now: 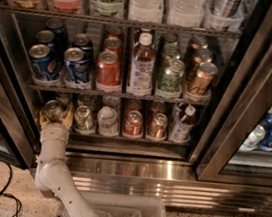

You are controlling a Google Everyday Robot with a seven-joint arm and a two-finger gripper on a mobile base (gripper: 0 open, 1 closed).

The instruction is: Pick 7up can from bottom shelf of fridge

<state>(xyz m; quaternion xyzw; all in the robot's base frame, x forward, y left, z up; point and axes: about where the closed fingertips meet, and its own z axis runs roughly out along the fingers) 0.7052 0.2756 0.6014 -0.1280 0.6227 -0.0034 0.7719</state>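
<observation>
Right, the pincer (54, 115) is down at the far left end of the bottom shelf (121, 140), reaching into the fridge (133, 166) on its pale arm (52, 172), which rises from the floor in front of the steel base grille. Its two yellowish tips stand apart, one on each side of the 7up can (53, 108), so the pincer is spread around the can, not clamped on it as far as I can see. The can stands upright on the rack, the leftmost of its row, just beside a silvery can (83, 118); further right come a pale can, two reddish ones and a small bottle (181, 124).

On the rack above sit the blue Pepsi cans (40, 62) and a red can (108, 69), well clear of the action.

How far along? By my reckoning the reach is done and the pincer is lined up. The squeeze, the lift off the wire and the draw out past the front rail are all left. The tight spot is the neighbouring can on the right.
</observation>
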